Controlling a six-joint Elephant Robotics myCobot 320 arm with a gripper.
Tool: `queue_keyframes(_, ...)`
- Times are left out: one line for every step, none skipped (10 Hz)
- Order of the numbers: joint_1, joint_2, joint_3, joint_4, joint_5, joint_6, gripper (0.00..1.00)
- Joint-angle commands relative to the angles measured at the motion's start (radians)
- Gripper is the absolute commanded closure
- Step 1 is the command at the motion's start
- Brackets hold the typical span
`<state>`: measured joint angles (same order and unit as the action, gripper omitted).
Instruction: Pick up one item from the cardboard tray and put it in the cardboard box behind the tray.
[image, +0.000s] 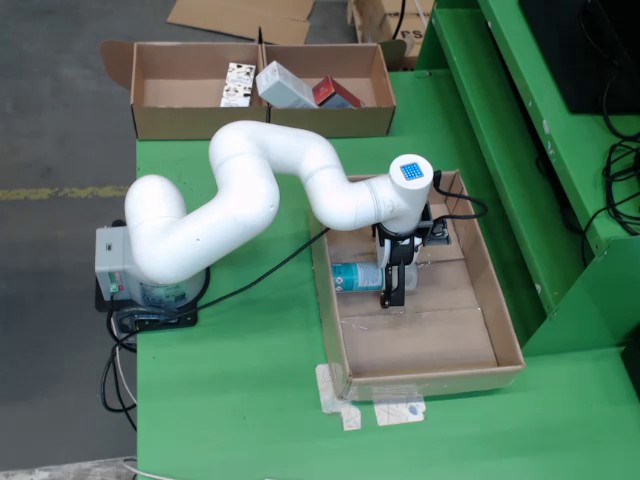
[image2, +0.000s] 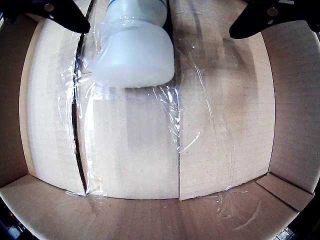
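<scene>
The hand (image2: 159, 17) is hovering low in the cardboard tray (image: 505, 330), fingers apart either side of the bottle (image: 357, 277) lying on its floor — nothing gripped yet, so lifting and carrying to the cardboard box (image: 160, 120) are remaining.

Your white arm (image: 250, 190) bends in an S shape from its base and reaches to the right in the fixed view. Your gripper (image: 396, 290) points down, its two black fingers (image2: 60, 12) spread wide apart.
</scene>
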<state>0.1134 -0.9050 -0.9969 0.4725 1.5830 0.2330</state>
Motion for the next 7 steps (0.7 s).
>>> queue_keyframes(-0.002, 0.023, 0.026, 0.011, 0.004, -0.004, 0.00)
queue_keyframes(-0.002, 0.023, 0.026, 0.011, 0.004, -0.004, 0.10)
queue_keyframes(-0.002, 0.023, 0.026, 0.011, 0.004, -0.004, 0.20)
queue_keyframes(-0.002, 0.023, 0.026, 0.011, 0.004, -0.004, 0.30)
queue_keyframes(-0.002, 0.023, 0.026, 0.011, 0.004, -0.004, 0.40)
queue_keyframes(-0.002, 0.023, 0.026, 0.011, 0.004, -0.004, 0.50)
queue_keyframes(-0.002, 0.023, 0.026, 0.011, 0.004, -0.004, 0.60)
